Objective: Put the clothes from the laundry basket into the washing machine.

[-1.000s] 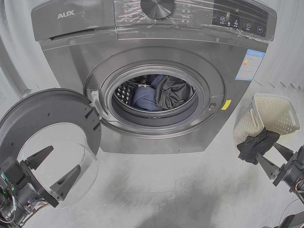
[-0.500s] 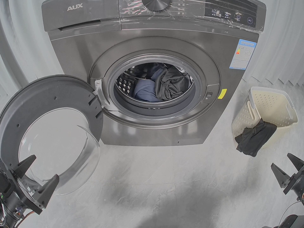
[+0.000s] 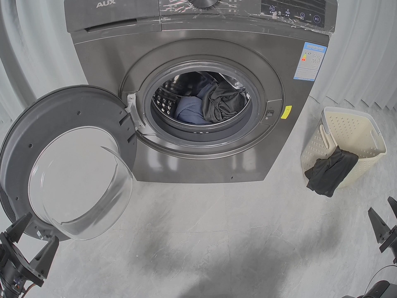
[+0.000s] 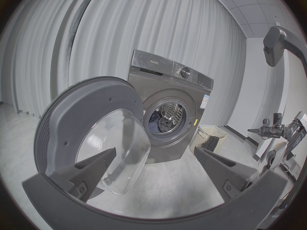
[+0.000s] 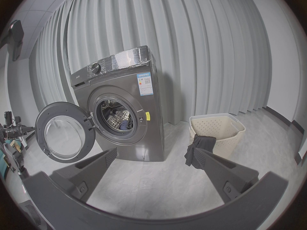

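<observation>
1. Grey floor [image 3: 215, 236] takes up more of the head view than a second ago. The whole picture has shifted, so the camera has drawn back from the machine; the things themselves have not moved
2. Left pincer [image 3: 41, 227] sits low at the near edge of the door [image 3: 62, 116], jaws spread and empty. It has sunk toward the corner of the view
3. Right pincer [image 3: 380, 204] is also spread wide and holds nothing. A second ago its tips were at the garment [image 3: 331, 172]; now it is well apart from it
4. That dark garment still hangs over the near rim of the basket [image 3: 351, 112], partly outside, in the same place against the basket as before, so it seems no grab was made
5. Farther off, the washer [image 3: 115, 50] stands with its door swung fully open, and the blue and dark clothes [image 3: 206, 104] lie in the drum as before
6. My reading: one piece is left to load, and the right arm must close in on the basket again before anything more goes in
</observation>
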